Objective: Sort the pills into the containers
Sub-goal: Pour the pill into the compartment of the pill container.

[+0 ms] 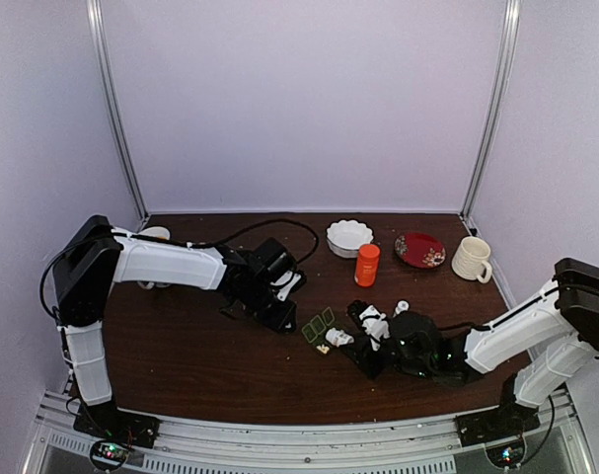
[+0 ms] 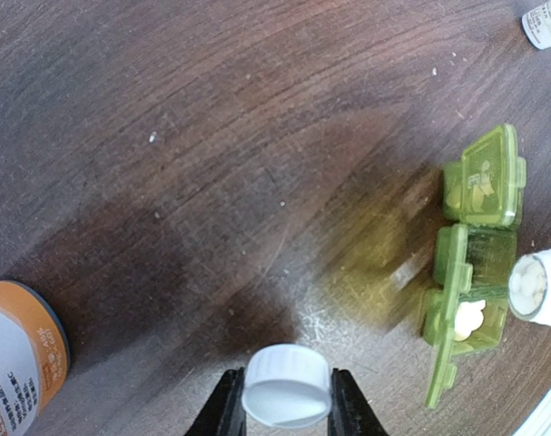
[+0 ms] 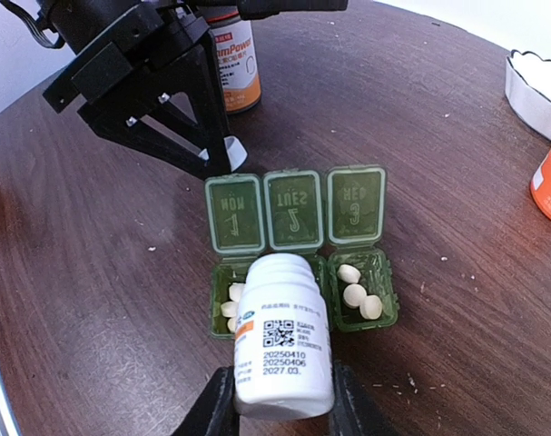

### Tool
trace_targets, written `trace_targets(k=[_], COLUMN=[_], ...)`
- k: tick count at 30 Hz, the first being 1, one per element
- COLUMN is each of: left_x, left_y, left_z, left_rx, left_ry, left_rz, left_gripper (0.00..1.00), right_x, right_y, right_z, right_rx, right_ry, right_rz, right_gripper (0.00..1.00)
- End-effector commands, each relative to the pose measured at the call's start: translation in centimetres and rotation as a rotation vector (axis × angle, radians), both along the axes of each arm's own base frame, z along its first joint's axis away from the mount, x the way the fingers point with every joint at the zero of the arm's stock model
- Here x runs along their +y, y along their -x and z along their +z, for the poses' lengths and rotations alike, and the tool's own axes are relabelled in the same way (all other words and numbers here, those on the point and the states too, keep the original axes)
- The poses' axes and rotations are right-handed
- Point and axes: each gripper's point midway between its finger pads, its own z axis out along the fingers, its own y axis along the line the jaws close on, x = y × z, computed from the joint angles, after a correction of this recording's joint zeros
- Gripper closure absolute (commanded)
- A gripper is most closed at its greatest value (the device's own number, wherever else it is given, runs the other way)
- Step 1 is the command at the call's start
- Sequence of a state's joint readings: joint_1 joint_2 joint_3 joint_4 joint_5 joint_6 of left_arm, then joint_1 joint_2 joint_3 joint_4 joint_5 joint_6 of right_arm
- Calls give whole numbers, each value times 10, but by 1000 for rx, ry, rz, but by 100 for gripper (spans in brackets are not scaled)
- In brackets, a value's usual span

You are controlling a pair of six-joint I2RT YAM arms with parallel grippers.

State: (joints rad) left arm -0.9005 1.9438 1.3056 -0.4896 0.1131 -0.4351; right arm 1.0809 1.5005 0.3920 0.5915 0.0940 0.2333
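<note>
The dark-green pill box (image 3: 302, 272) lies with all three lids open, also seen in the top view (image 1: 319, 324) and the left wrist view (image 2: 475, 263). Whitish pills (image 3: 357, 292) lie in its right cell and more pills (image 3: 231, 304) in its left cell. The middle cell is hidden behind an uncapped white bottle (image 3: 282, 341) that lies tilted, its mouth over that cell. My right gripper (image 3: 282, 374) is shut on this bottle. My left gripper (image 2: 287, 377) is shut on the bottle's white cap (image 2: 287, 391), just above the table beside the box.
An orange-labelled bottle (image 2: 16, 350) stands close to the left gripper. Further back are an orange bottle (image 1: 367, 265), a white bowl (image 1: 349, 237), a red plate (image 1: 419, 249) and a mug (image 1: 472, 259). A small white bottle (image 1: 402, 307) stands near the right gripper.
</note>
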Motion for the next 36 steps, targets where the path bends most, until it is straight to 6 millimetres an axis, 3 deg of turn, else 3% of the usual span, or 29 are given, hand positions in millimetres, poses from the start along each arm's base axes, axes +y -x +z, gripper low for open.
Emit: trace_targets(k=[1,4,7,10,13,24,27,36], left_x=[-9,-9,-10,-9,-10,-10,-10,-11], left_y=[-3,-2,-2,-2,-2,-1,-2,-2], left_z=[5,5,5,4,5,5,5,6], left_rx=[-10,-10,-8,-8,-6,-5,-6,-5], left_ry=[22,21,22,20,21,21,21,24], left_rz=[-22,-23,-24,-23,-24,-25,-24,-26], left_gripper=[100,100,100,100,100,100,100,100], right_x=[1,1,3,2,3,-1,-2,-4], right_y=[-2,-7,-4,-6,-4,-6,-8,-6], right_z=[18,6,13,7,18,17,7,14], right_rx=[-34,-1,-17,-2,-26,-31,-19,-29], right_ry=[-72,32,-29,19,-45,-35,22,-17], right_rz=[-4,-19,-3,-12,-9,-21,-33,-33], right_gripper=[100,100,100,100,100,100,100,100])
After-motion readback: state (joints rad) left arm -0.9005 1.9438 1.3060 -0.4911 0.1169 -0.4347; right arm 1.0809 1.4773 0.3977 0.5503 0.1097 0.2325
